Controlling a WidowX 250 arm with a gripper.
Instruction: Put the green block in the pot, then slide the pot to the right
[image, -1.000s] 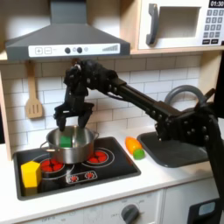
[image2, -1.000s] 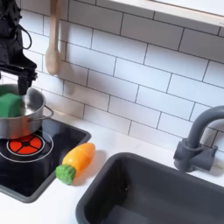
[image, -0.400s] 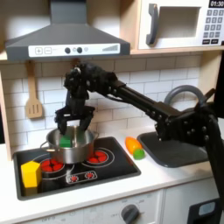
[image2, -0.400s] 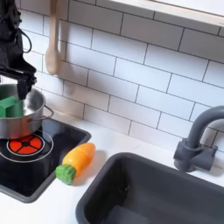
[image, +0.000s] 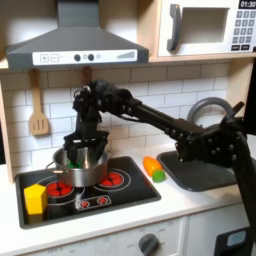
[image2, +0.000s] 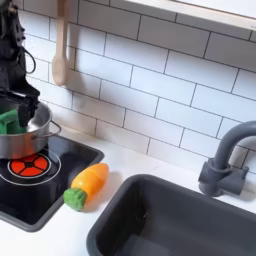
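On the worktop (image: 180, 205), the yellow block (image: 35, 197) was seen nearest the camera in the first exterior view, at the stove's (image: 120, 195) front corner. Behind it, the pot (image: 78, 169) stood on a burner, the tool (image: 80, 150) lowered into its mouth. The green block (image2: 9, 121) was seen inside the pot, not gripped, the fingers fully open. Nothing else was seen in the pot.
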